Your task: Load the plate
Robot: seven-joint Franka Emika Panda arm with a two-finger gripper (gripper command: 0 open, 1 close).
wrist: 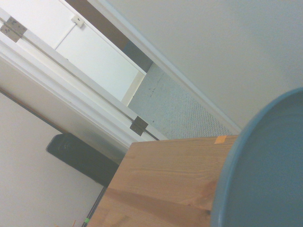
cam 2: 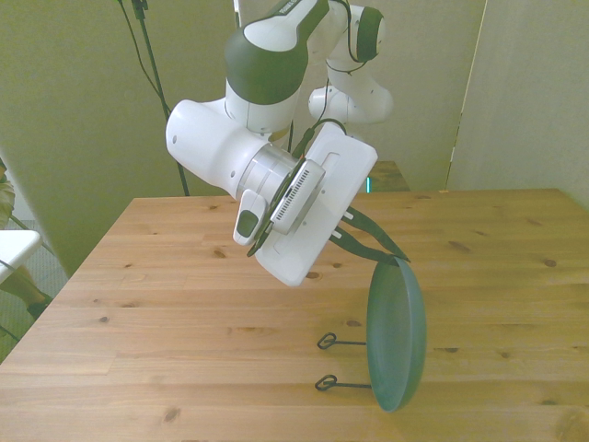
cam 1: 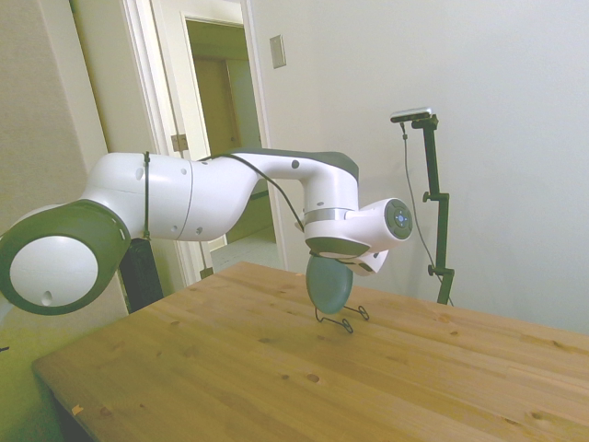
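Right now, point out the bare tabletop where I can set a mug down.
Bare wood runs from the table's edge at the front view's left toward the wire stand. More lies at the front view's right, past the plate. It is crowded only around the stand, where the gripper holds the plate upright.
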